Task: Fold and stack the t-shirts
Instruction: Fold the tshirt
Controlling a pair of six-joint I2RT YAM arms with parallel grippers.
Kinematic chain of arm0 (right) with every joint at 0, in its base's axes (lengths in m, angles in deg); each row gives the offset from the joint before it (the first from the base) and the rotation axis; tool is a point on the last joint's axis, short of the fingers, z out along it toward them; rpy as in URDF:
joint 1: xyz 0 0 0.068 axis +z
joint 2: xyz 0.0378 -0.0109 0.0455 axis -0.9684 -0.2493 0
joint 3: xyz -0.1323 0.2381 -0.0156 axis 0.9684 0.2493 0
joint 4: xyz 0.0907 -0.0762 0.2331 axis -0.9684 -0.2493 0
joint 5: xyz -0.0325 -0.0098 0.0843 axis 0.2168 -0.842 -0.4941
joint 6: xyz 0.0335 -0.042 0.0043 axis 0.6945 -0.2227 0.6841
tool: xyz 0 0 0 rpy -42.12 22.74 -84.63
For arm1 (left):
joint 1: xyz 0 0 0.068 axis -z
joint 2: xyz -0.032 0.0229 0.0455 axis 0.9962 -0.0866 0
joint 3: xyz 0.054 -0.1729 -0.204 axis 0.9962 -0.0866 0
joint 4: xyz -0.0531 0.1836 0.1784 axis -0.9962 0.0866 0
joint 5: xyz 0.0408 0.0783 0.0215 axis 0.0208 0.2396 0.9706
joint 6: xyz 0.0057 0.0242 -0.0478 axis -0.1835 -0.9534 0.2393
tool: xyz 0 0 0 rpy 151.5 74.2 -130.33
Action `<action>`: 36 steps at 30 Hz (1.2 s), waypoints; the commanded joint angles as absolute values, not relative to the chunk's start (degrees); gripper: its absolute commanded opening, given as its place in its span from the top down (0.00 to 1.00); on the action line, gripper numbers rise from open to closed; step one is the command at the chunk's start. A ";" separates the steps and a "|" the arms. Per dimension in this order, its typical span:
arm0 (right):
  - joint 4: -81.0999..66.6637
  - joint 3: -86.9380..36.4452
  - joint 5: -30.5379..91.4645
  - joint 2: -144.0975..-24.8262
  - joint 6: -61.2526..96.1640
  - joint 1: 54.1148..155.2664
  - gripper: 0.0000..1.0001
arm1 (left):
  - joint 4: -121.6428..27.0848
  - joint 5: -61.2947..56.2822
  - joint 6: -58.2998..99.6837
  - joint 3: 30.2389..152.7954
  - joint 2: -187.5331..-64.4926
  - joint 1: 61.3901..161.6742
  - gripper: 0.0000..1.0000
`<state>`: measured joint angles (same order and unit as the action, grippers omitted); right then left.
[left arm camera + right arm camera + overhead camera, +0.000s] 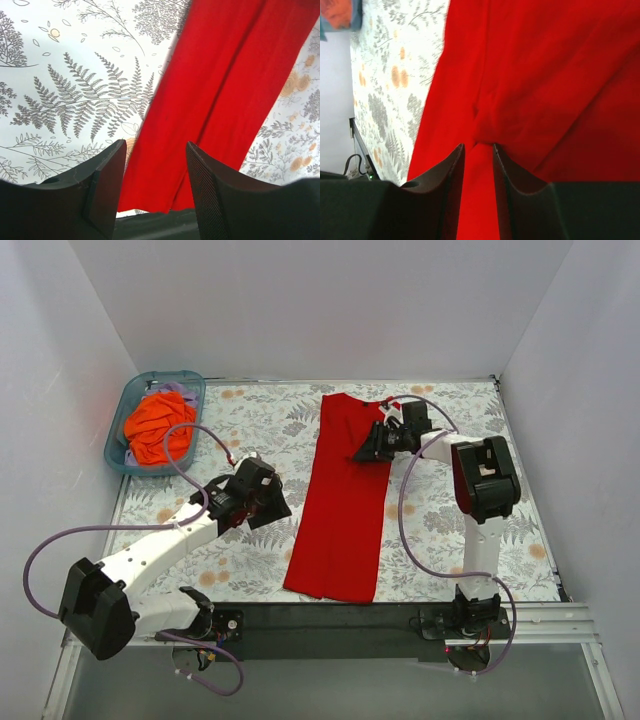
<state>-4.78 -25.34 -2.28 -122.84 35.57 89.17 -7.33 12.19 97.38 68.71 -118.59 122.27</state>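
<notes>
Across the fern-print tablecloth [250, 420], the red t-shirt [340, 510] forms a long strip.

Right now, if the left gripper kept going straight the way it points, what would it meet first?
Probably the red t-shirt: its long edge lies straight ahead of the left gripper, though the gap is unclear.

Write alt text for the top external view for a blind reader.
A red t-shirt, folded into a long strip, lies on a floral table; the right gripper is at its far right edge. An orange t-shirt fills a teal bin.
</notes>
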 commanded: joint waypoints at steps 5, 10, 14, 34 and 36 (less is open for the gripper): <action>-2.31 -39.68 -2.85 -134.93 34.72 88.14 0.65 | -8.44 14.11 96.83 69.00 -120.91 122.21 0.50; -6.52 -54.95 -1.01 -143.02 33.58 87.17 0.65 | -9.93 12.79 95.16 71.55 -123.46 122.21 0.49; -10.83 -59.83 -1.89 -141.82 32.62 86.73 0.63 | -9.84 9.54 94.37 72.61 -126.45 122.30 0.46; -37.65 7.83 20.88 -72.86 37.26 97.70 0.48 | -3.52 -0.49 95.86 68.39 -127.77 123.44 0.43; -37.56 11.52 19.65 -69.75 39.20 98.32 0.48 | -3.34 -0.40 96.04 68.39 -128.21 123.70 0.43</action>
<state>-33.82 7.69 17.94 -74.03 34.80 97.78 -4.64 0.80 95.52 68.67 -128.14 123.07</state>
